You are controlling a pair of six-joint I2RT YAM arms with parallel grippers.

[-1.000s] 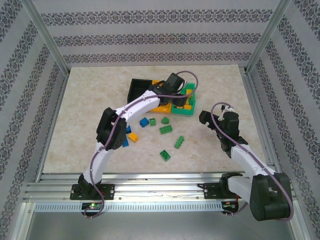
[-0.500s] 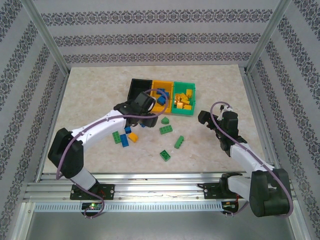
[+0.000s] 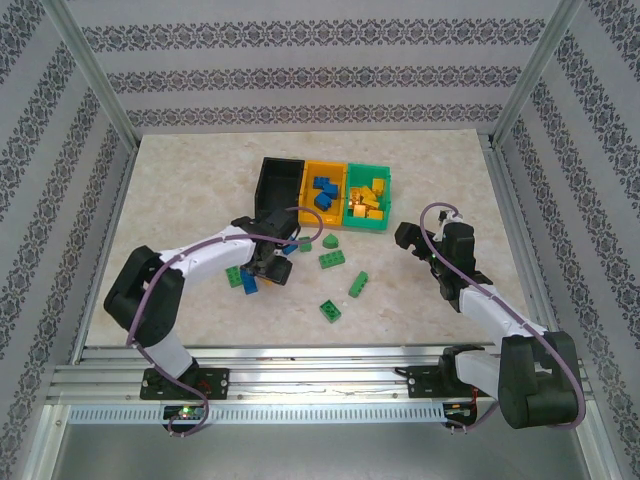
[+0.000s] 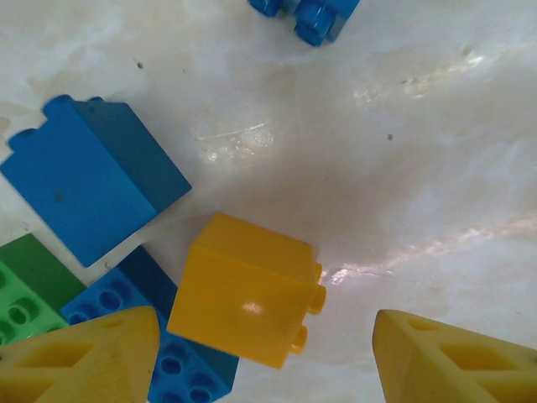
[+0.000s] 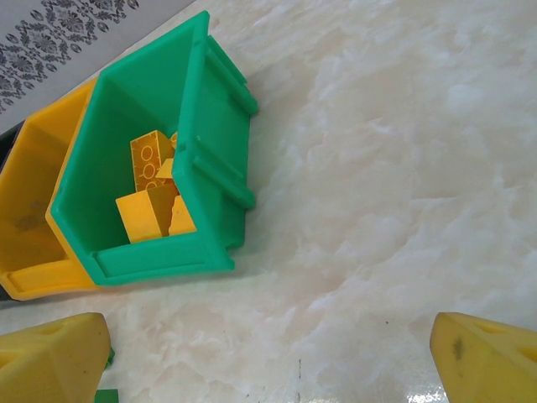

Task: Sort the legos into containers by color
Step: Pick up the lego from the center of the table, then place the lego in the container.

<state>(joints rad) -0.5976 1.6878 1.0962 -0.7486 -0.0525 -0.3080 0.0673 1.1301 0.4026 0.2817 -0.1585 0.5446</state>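
Surface: marble-look tabletop (image 3: pixel 180 200), patterned wall panels (image 3: pixel 300 60) around.
Left gripper (image 4: pixel 264 357): wide open, empty, low over the loose bricks.
Yellow brick (image 4: pixel 247 302): in the gap, nearer the 9 o'clock finger, studs facing 3 o'clock.
Blue bricks (image 4: pixel 92 197): crowd it at 9–10 o'clock.
Green bin (image 5: pixel 210 126): holds yellow bricks (image 5: pixel 151 210).
Right gripper (image 5: pixel 268 361): open, empty, farther off.

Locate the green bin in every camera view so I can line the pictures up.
Top external: the green bin is the right end of the bin row, toward the far side of the table.
Right wrist: it sits upper left, open top facing the camera.
Left wrist: this camera faces loose bricks, a yellow brick at bottom centre.
Shared landmark: the orange-yellow bin joined to its side.
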